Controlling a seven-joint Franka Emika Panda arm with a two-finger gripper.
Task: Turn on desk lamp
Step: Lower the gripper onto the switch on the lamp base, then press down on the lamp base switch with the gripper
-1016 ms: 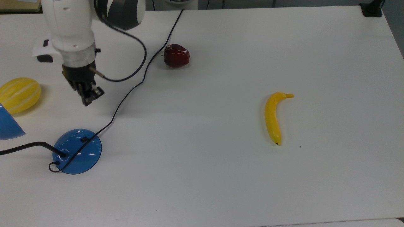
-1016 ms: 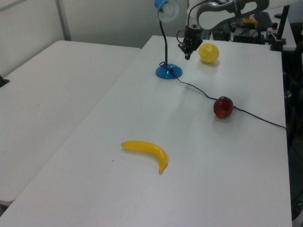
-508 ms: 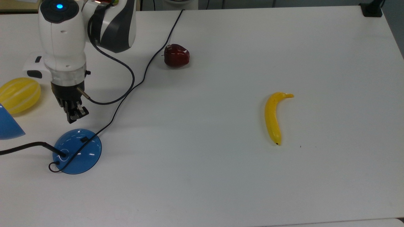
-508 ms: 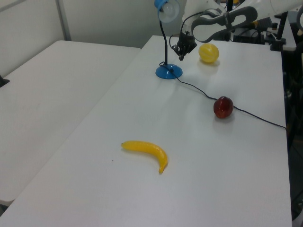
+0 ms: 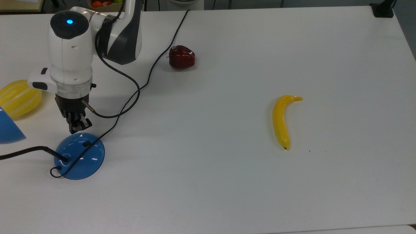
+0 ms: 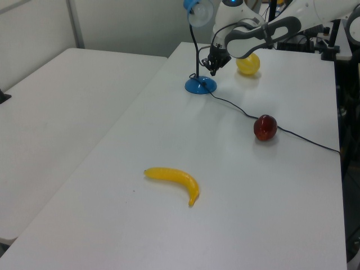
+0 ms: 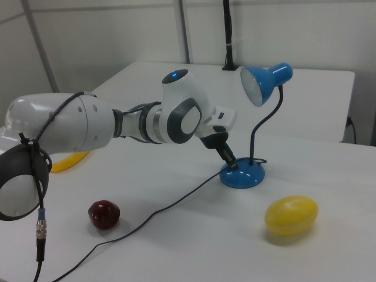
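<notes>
The desk lamp has a glossy blue dome base point(image 5: 79, 157) with a small black switch point(image 5: 86, 143) on its top. A black neck point(image 7: 258, 132) rises to the blue cone shade point(image 7: 265, 81). My gripper point(image 5: 79, 127) points down with its fingers shut together and nothing held. Its tips hover at the base's rim, just short of the switch. In the right view the gripper point(image 7: 232, 165) nearly touches the top of the base point(image 7: 242, 175). In the left view the gripper point(image 6: 212, 68) hangs just above the base point(image 6: 200, 85).
The lamp's thin black cord point(image 5: 152, 68) runs across the table past a dark red apple point(image 5: 182, 57). A yellow striped melon point(image 5: 19, 97) lies at the top view's left, beside the arm. A banana point(image 5: 282, 120) lies far off at the top view's right.
The gripper has moved from beside the melon toward the lamp base and lower, ending at the base's rim near the switch. The lamp and fruit have not moved.
</notes>
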